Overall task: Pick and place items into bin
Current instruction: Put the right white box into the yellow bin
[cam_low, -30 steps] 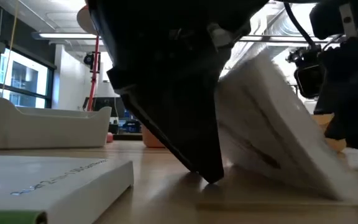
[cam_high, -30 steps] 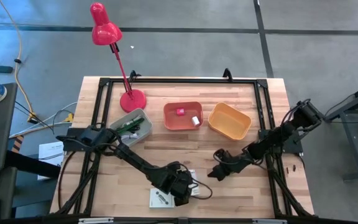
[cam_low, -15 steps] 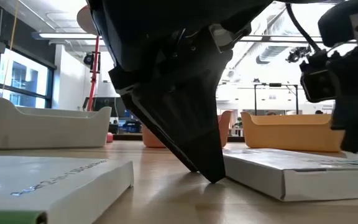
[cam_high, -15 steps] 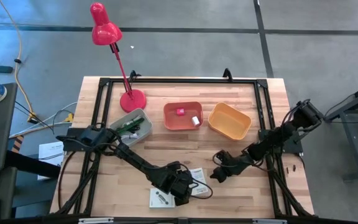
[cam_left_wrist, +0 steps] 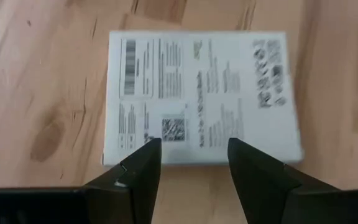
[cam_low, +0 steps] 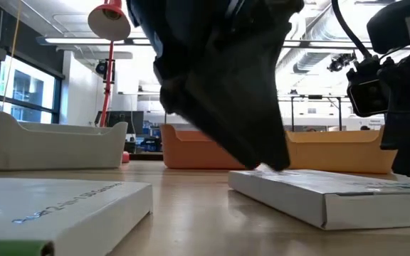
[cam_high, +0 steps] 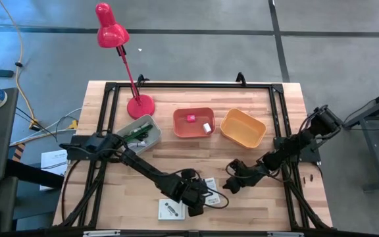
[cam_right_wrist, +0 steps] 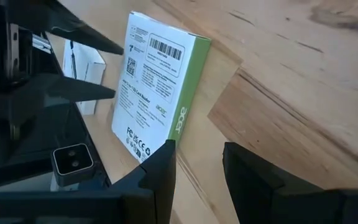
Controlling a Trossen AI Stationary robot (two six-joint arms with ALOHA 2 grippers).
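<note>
From above, you see a wooden table [cam_high: 196, 151] with a black frame. At its far side stand a red lamp [cam_high: 114, 33], a grey bin [cam_high: 137, 133] holding green-handled items, an orange-red bin [cam_high: 193, 122] with small pink and white blocks, and a yellow-orange bin [cam_high: 243, 128]. Your left gripper [cam_high: 199, 197] hangs over a white boxed card [cam_high: 209, 184] at the near middle, with a black cable [cam_high: 221, 201] looped beside it. A 2nd white card [cam_high: 170, 209] lies just left of it, at the near edge. Your right gripper [cam_high: 232, 183] sits just right of the 1st card.

At table level, the left gripper [cam_low: 262, 153] fills the middle, its tip touching or just above the flat white box [cam_low: 319, 188]. The 2nd box [cam_low: 62, 203] lies at near left.

In the left wrist view, both fingers [cam_left_wrist: 138, 177] stand apart, empty, over the printed white box [cam_left_wrist: 201, 96].

In the right wrist view, the 2 fingers [cam_right_wrist: 160, 168] show a narrow gap, holding nothing, with the green-edged box [cam_right_wrist: 160, 84] beyond them.
</note>
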